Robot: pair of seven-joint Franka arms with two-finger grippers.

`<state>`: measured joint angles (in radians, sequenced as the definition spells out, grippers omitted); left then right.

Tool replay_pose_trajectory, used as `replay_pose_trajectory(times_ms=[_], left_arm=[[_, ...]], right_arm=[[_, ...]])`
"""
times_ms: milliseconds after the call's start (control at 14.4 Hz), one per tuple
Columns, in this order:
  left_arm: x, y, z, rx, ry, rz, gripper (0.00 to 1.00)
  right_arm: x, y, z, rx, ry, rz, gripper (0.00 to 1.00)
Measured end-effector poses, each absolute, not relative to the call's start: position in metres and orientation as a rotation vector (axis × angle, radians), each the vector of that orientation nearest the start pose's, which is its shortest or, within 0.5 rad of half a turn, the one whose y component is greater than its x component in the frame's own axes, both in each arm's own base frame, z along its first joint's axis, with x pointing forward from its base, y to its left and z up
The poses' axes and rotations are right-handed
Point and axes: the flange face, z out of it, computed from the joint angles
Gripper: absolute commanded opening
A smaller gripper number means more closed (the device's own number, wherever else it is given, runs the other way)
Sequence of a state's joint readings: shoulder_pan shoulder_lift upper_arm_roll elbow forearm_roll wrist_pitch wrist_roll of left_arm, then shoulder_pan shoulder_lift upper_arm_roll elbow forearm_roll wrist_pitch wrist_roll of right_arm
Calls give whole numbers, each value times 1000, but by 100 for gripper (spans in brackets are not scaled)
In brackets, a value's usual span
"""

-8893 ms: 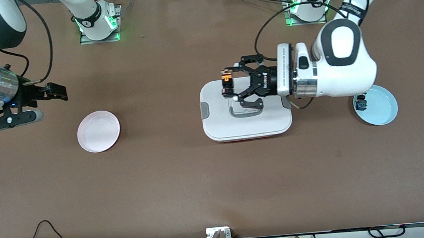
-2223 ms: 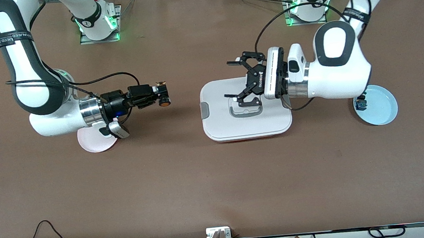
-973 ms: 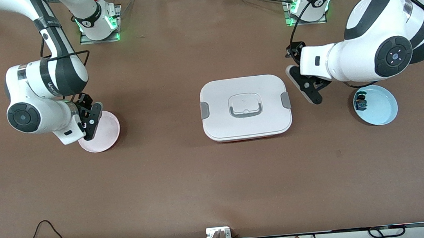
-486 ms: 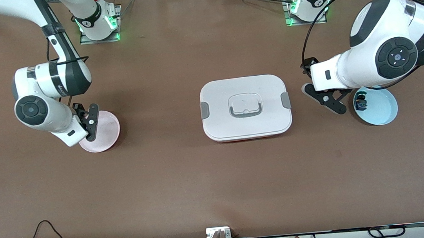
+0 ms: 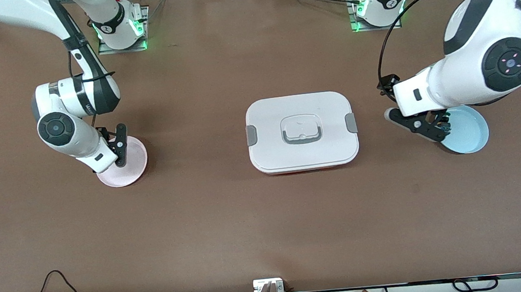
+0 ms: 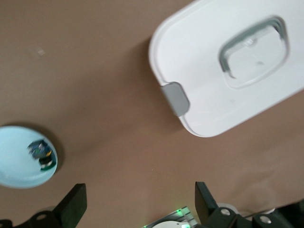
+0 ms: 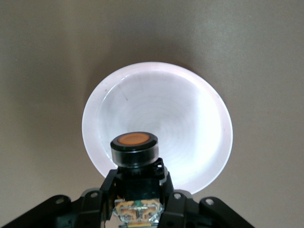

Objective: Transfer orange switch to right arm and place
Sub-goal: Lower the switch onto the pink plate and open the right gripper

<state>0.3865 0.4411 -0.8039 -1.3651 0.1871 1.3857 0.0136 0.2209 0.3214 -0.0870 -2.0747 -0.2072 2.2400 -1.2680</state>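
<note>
Orange switch (image 7: 134,151) clamped in right end effector (image 7: 137,202) over pink plate (image 7: 199,118).

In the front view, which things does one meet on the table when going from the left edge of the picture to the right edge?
Pink plate, with the right end effector over it holding the orange switch → white lidded box → blue plate, with the open left end effector over its edge.

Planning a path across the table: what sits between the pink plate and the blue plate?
In the front view, only the white lidded container lies between the pink plate and the blue plate; otherwise bare tabletop.
</note>
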Motion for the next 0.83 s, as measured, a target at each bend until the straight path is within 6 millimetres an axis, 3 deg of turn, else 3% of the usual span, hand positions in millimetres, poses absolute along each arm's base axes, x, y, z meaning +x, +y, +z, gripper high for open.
replay_pose_trajectory(times_ms=[347, 556, 834], left_arm=[[613, -103, 539, -3149, 171, 341, 100], [595, -60, 555, -3167, -11, 161, 100], [550, -64, 588, -3128, 0, 67, 100]], right_arm=[[558, 58, 242, -2298, -2265, 241, 0], [555, 51, 229, -2305, -2270, 205, 0], [551, 52, 207, -2297, -2284, 173, 0]])
